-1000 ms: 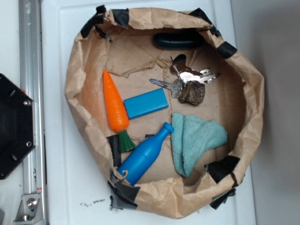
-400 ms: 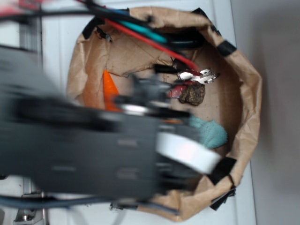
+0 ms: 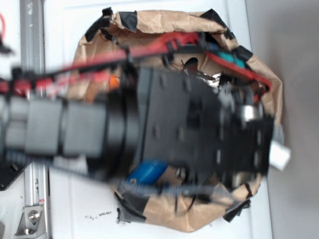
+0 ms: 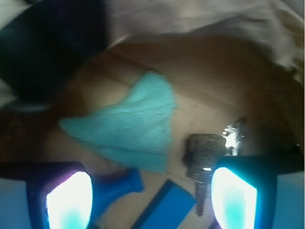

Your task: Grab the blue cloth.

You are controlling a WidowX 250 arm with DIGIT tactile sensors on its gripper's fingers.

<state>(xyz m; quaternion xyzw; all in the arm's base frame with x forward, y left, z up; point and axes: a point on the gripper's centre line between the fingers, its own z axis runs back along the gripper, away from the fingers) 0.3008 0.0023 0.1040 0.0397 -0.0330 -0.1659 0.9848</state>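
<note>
While the arm blocks most of the exterior view, the wrist view gives the relation that matters. The claw [image 4: 151, 200] stands with its fingers [image 4: 69, 200] wide apart, one at lower left and one at lower right of the frame, nothing between them. The blue cloth [image 4: 128, 129] lies flat on the brown paper floor of the bag [image 3: 164, 20], well up-frame of the fingertip line, at roughly 11 to 12 o'clock from the claw's midpoint. Its long axis runs from about 8 o'clock to 1 o'clock, with a pointed corner at the left end.

Nearer the claw than the cloth: the blue bottle [image 4: 116, 186] neck close to the left finger, the blue block [image 4: 167, 205] between the fingers, and the keys [image 4: 202, 157] close to the right finger.

Judgement: the claw is not yet over the target; it needs to advance toward 12 o'clock before descending, otherwise it closes on block or bottle. Height above the cloth cannot be told.
</note>
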